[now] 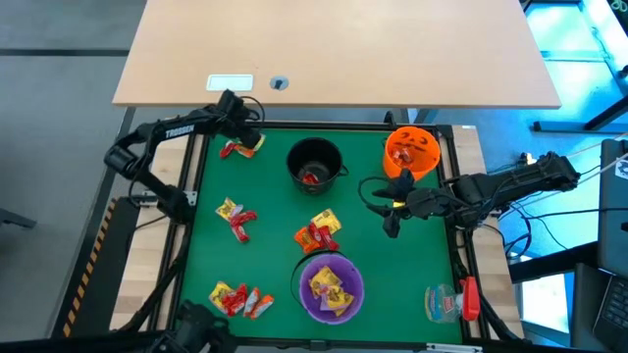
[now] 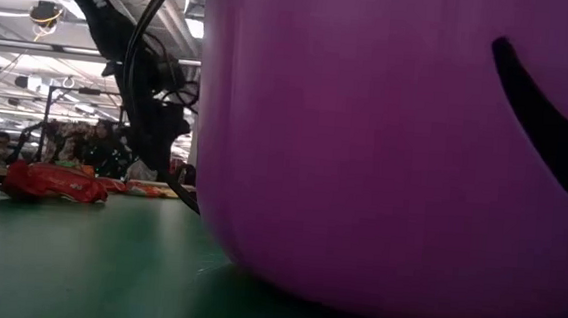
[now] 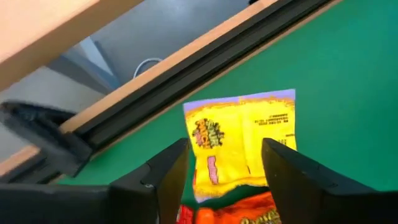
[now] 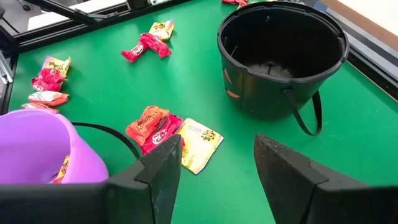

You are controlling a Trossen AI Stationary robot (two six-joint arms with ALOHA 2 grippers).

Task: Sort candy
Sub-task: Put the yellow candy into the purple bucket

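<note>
Straddling a flat, shiny yellow candy packet (image 3: pixel 239 140) near the surface's far-left corner, the left gripper (image 3: pixel 224 177) held its fingers apart, empty; light, crinkly, slippery, best pinched mid-wrapper.

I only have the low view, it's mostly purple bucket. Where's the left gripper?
Observer: The left gripper is at the far left corner of the mat, open over a yellow candy.
Operator: Holding it?
Observer: No, the fingers straddle the candy without pinching.
Operator: Right arm?
Observer: The right gripper is open and empty, between the orange bucket and the purple bucket.
Operator: Anything sorted?
Observer: Yellow candies lie in the purple bucket.
</note>
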